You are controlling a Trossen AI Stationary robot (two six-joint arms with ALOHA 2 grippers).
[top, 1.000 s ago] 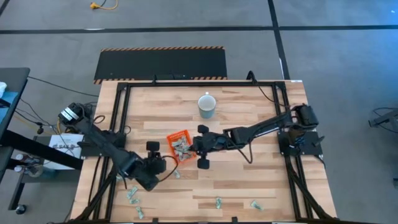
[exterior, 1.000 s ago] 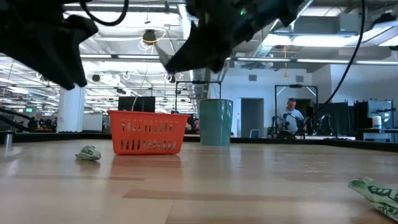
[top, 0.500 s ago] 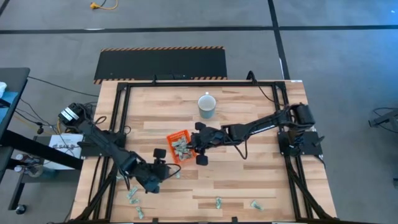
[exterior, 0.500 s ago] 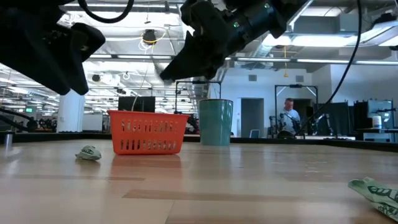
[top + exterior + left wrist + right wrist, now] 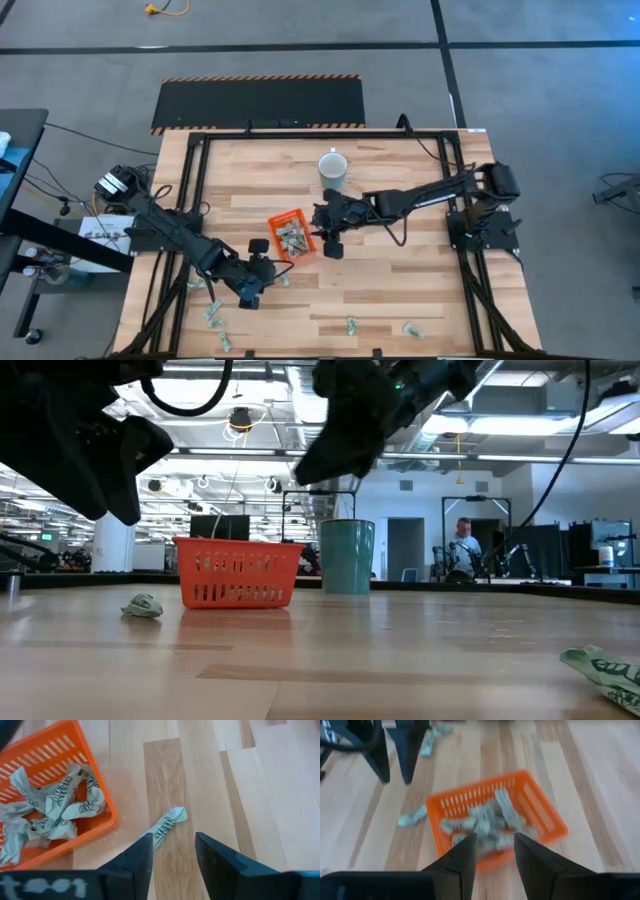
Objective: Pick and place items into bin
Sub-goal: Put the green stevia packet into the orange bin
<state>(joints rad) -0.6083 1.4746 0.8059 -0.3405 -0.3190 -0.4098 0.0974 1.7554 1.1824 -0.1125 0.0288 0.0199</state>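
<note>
One crinkled item (image 5: pixel 167 823) lies flat on the worktop (image 5: pixel 400 290) just beside my orange bin (image 5: pixel 107 810) of wrapped pieces, right ahead of my left pincer (image 5: pixel 172 860), fingers apart and empty, while my right pincer (image 5: pixel 492 857) hangs parted above the bin.

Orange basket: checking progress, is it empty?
No, the orange basket already holds a heap of crumpled green-and-white wrapped pieces.

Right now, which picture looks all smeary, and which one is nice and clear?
Right wrist view: the orange bin and the items inside are smeared with motion blur. Left wrist view: sharp; the loose item by the bin shows its crinkles. Low view: the arms are dark silhouettes against bright ceiling lights.
</note>
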